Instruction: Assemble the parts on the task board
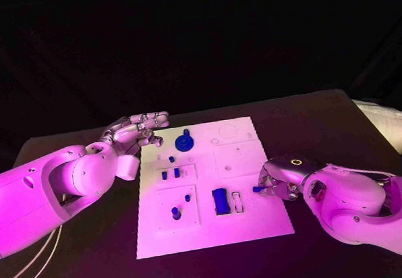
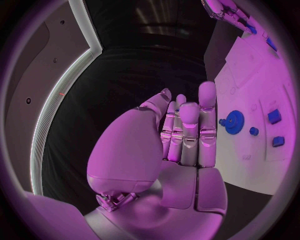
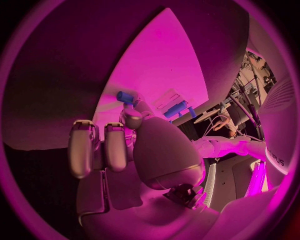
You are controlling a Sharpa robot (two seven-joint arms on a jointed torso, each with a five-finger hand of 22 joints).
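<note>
The white task board (image 1: pixel 240 229) lies in the middle of the black table. A blue gear (image 1: pixel 185 141) (image 2: pixel 234 121) stands near its far left corner, and my left hand (image 1: pixel 141 129) (image 2: pixel 181 145) hovers just left of it, fingers straight and holding nothing. At the board's right edge my right hand (image 1: pixel 281 183) (image 3: pixel 134 150) pinches a small blue peg (image 1: pixel 257 189) (image 3: pixel 127 96) between thumb and a finger. A blue rectangular block (image 1: pixel 221 200) (image 3: pixel 177 109) lies on the board just left of the peg. Several small blue pieces (image 1: pixel 170 174) (image 2: pixel 274 116) stand on the board's left half.
A white bag (image 1: pixel 395 123) lies at the table's right edge. Pale cables (image 1: pixel 20 271) hang under my left arm at the table's left side. Bare black table surrounds the board on all sides.
</note>
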